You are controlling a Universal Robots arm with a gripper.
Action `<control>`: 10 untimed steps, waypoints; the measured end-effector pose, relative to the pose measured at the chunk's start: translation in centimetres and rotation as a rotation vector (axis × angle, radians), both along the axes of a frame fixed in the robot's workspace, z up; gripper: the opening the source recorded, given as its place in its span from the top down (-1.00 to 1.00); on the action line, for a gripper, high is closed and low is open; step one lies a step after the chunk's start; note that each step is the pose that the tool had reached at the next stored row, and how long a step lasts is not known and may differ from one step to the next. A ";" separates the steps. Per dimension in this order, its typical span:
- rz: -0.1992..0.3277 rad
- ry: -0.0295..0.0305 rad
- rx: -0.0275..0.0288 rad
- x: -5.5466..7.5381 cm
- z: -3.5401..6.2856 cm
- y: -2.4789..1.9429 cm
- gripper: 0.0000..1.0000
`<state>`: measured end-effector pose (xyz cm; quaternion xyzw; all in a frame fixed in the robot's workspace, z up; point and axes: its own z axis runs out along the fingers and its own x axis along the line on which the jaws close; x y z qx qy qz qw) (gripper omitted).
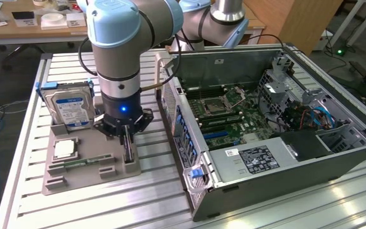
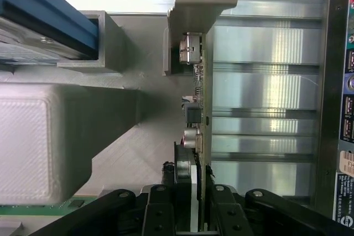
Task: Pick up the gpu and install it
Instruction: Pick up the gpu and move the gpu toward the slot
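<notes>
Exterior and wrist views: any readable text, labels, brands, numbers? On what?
No text can be read.
Blue-white label on the hard drive: print too small.
Black and white stickers on the power supply: print blurred.
Sticker on the computer case, wrist view: too small to read.

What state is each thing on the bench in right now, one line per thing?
Graphics card: standing on edge in the grey holder, not lifted.
Tool: down at the card's top edge.
Hard drive: upright in its holder slot.
Processor: lying flat on the holder.
Memory stick: lying flat in its slot.
Computer case: on its side, side panel off, inside exposed.
</notes>
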<state>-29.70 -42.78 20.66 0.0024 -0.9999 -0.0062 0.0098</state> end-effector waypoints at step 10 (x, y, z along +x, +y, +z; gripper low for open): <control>0.000 0.0000 0.0000 0.2 0.00 0.00 0.44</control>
